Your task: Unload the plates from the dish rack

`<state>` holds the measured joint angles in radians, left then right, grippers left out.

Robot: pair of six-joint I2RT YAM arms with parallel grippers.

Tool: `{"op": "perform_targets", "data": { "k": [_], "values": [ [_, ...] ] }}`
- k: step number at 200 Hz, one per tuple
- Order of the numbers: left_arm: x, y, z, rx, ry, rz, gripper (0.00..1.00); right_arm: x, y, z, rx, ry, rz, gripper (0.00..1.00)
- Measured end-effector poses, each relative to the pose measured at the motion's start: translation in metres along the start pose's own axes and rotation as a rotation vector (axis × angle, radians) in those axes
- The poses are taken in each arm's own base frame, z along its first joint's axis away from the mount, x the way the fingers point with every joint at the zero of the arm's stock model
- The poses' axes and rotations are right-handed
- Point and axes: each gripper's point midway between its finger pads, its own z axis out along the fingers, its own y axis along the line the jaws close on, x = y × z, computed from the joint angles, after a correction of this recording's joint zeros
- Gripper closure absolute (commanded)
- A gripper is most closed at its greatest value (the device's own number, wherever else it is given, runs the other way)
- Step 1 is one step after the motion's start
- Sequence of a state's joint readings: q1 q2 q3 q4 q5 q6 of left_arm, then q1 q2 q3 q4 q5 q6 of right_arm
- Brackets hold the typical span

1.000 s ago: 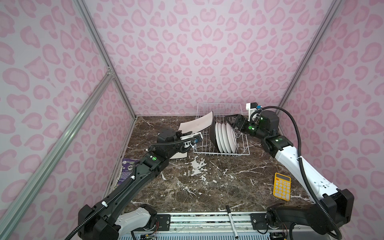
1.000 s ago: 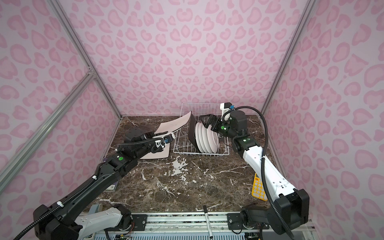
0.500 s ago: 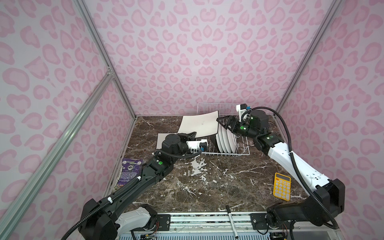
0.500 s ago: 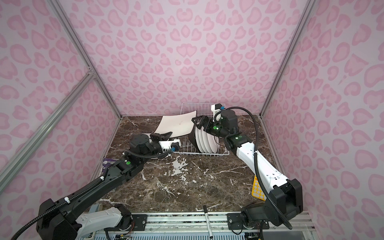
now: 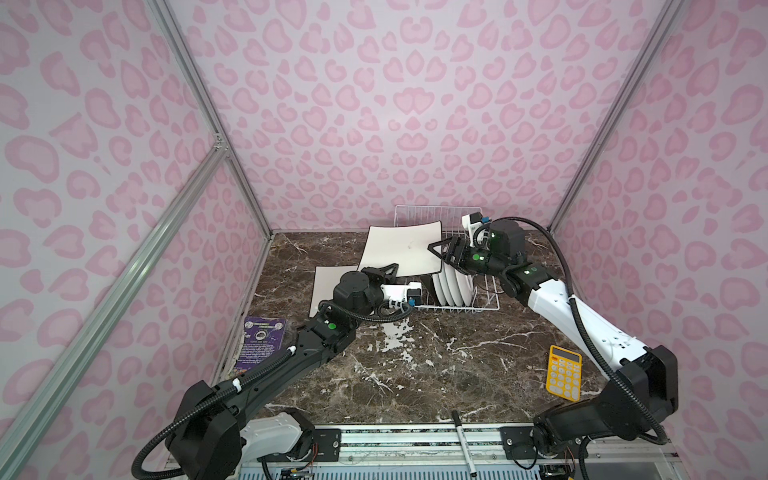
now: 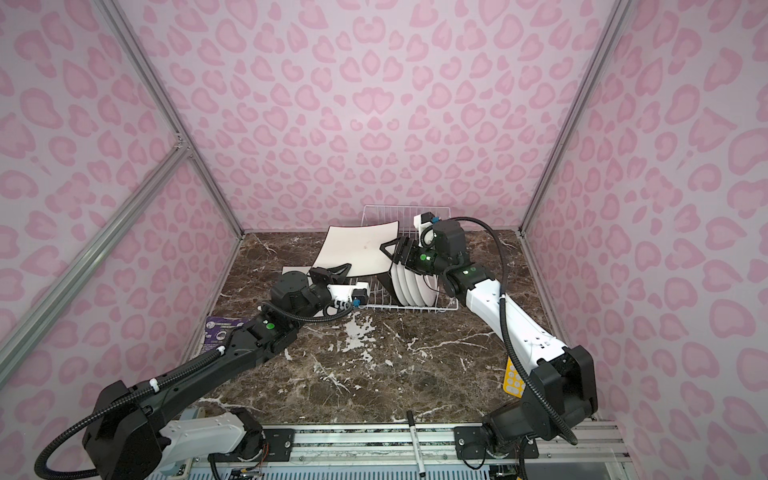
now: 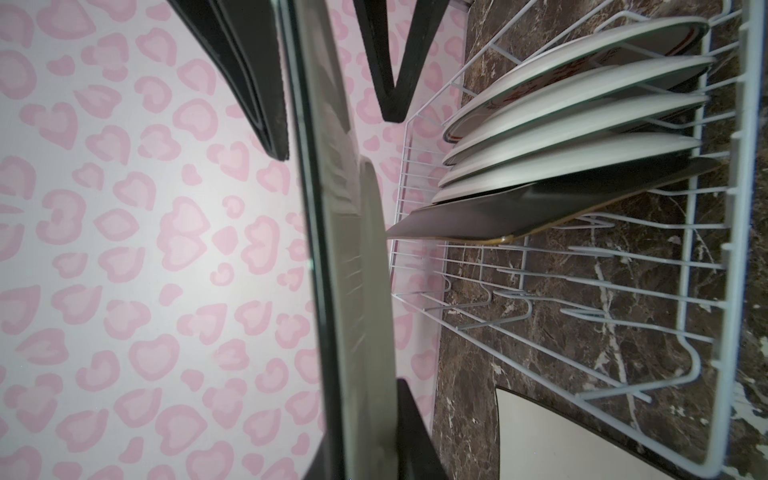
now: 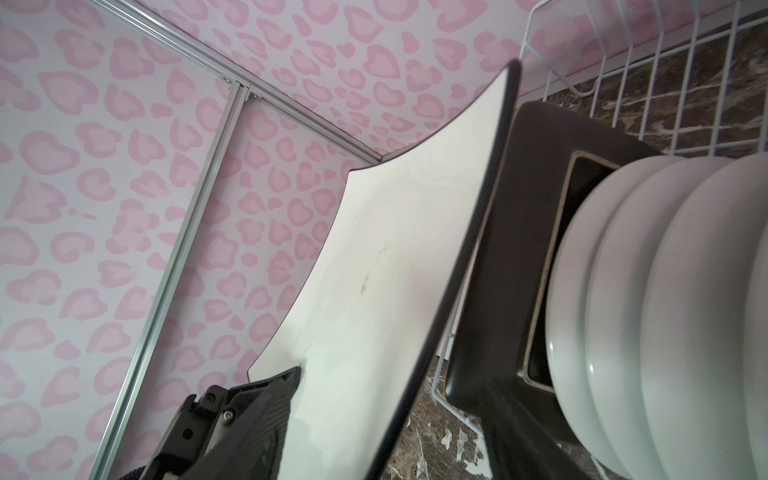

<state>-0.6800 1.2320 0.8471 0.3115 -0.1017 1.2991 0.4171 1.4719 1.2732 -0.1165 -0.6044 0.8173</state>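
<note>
A white square plate (image 5: 401, 249) (image 6: 357, 249) hangs tilted in the air left of the dish rack (image 5: 457, 308) (image 6: 415, 309). My left gripper (image 5: 388, 269) (image 6: 338, 268) (image 7: 361, 457) is shut on its lower left corner. My right gripper (image 5: 442, 253) (image 6: 388, 251) (image 8: 395, 395) straddles its right edge, open, with a gap at the rear finger. A second white square plate (image 5: 326, 286) (image 7: 561, 436) lies flat on the table. In the rack stand a dark square plate (image 6: 388, 282) (image 7: 540, 208) (image 8: 519, 249) and several round white plates (image 5: 453, 286) (image 8: 665, 311).
A yellow calculator (image 5: 564, 372) lies at the right front. A purple card (image 5: 259, 340) lies by the left wall. A white marker with a black cap (image 5: 463, 444) rests on the front rail. Pink walls close in on three sides of the marble table (image 5: 415, 374).
The left gripper has turned the white square plate's face toward the top cameras. The right gripper has moved left from over the rack to the plate's right edge, and its jaws have narrowed.
</note>
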Motion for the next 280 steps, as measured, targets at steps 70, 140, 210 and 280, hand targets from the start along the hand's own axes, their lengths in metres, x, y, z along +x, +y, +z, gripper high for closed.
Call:
{"op": "perform_targets", "data": {
  "k": [70,140,210,280],
  "values": [
    [-0.005,-0.006,0.008,-0.014,0.000,0.057,0.97,0.010,-0.006,0.010,-0.007,0.044,0.048,0.48],
    [-0.006,-0.007,0.010,-0.021,0.007,0.087,0.97,0.017,-0.008,0.015,-0.023,0.079,0.085,0.65],
    [-0.002,-0.006,0.011,-0.030,0.035,0.113,0.90,0.018,-0.008,0.015,-0.034,0.087,0.191,0.85],
    [0.003,-0.004,0.011,-0.032,0.064,0.074,0.51,0.015,0.000,0.015,-0.079,0.080,0.172,0.98]
  ]
}}
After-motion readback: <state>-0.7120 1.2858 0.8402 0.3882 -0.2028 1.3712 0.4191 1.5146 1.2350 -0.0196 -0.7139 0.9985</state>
